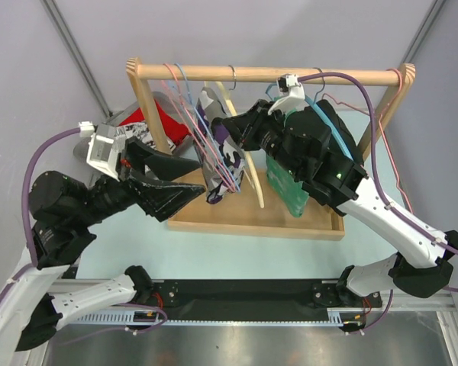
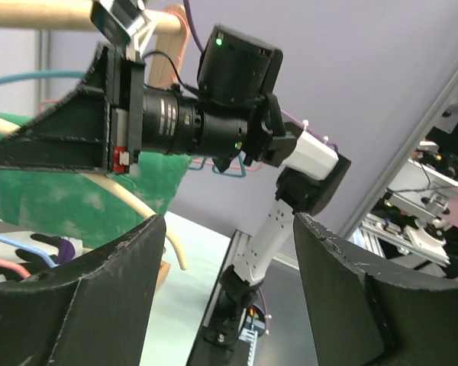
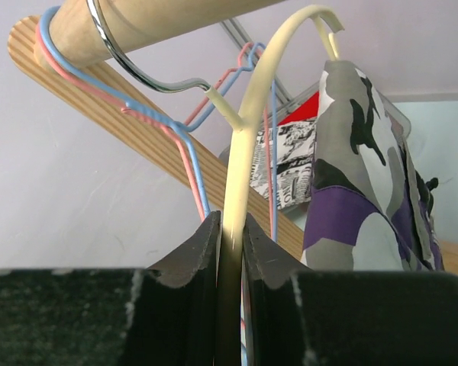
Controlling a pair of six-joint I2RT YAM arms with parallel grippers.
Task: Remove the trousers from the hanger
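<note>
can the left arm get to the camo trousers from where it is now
Probably yes: the left gripper is open and aimed at the trousers from the side, with the pink and blue hangers between them. The wire hangers right beside the cloth could snag.

Pale lilac-grey walls (image 1: pixel 30 69) all round, with grey metal struts (image 1: pixel 76 53) running diagonally up the corners. Tabletop (image 1: pixel 237 255) is a light minty green, and the lighting's soft and even.
</note>
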